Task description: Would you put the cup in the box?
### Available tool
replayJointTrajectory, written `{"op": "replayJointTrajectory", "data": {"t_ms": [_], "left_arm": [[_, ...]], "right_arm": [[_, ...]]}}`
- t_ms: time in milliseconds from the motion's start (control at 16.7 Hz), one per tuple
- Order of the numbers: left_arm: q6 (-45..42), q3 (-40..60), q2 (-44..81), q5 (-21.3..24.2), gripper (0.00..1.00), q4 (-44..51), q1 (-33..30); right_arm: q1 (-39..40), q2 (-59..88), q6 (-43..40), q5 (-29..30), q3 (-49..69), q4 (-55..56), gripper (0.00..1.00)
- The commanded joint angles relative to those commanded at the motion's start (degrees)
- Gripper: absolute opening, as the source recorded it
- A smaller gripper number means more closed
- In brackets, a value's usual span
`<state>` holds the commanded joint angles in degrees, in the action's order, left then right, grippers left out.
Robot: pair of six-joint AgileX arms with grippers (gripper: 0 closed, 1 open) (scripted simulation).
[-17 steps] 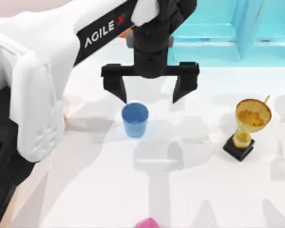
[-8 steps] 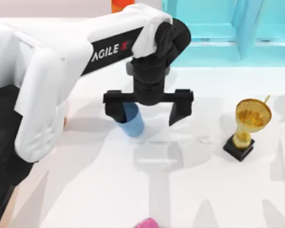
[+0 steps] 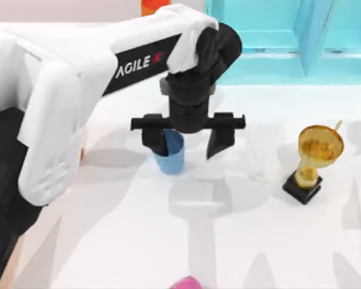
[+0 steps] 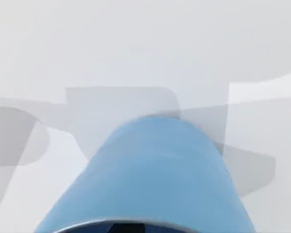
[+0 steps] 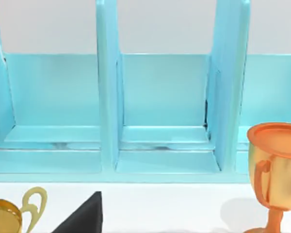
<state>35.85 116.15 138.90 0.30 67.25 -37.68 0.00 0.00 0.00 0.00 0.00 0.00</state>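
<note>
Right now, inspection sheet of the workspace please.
Surface: white table, arm shadows across it.
Job's things: blue cup upright; one finger inside its mouth, the other outside, well clear.
Clutter: gold trophy at right; orange trophy; pink object at near edge; orange item at far edge.
Grippers: left gripper open at the cup.
Cables: nothing seen.
Surroundings: cyan shelf at the back.

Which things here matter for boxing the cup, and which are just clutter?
Job:
- cup, blue, on the table
- left gripper, jaws open, one either side of the cup's rim

Clutter:
- gold trophy
- cyan shelf frame
- copper trophy
- pink object
</note>
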Motion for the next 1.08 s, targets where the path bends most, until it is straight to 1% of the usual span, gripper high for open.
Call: {"op": "replayJointTrajectory", "data": {"t_ms": [420,480,1080], "left_arm": [[0.0,0.0,0.0,0.0,0.02,0.0,0.0],[0.0,0.0,0.0,0.0,0.0,0.0,0.0],[-0.83,-0.03,-0.68,-0.17,0.0,-0.36,0.85]], "right_arm": [[0.0,0.0,0.0,0.0,0.0,0.0,1.0],[0.0,0.0,0.0,0.0,0.0,0.0,1.0],[0.0,0.0,0.0,0.0,0.0,0.0,1.0]]}}
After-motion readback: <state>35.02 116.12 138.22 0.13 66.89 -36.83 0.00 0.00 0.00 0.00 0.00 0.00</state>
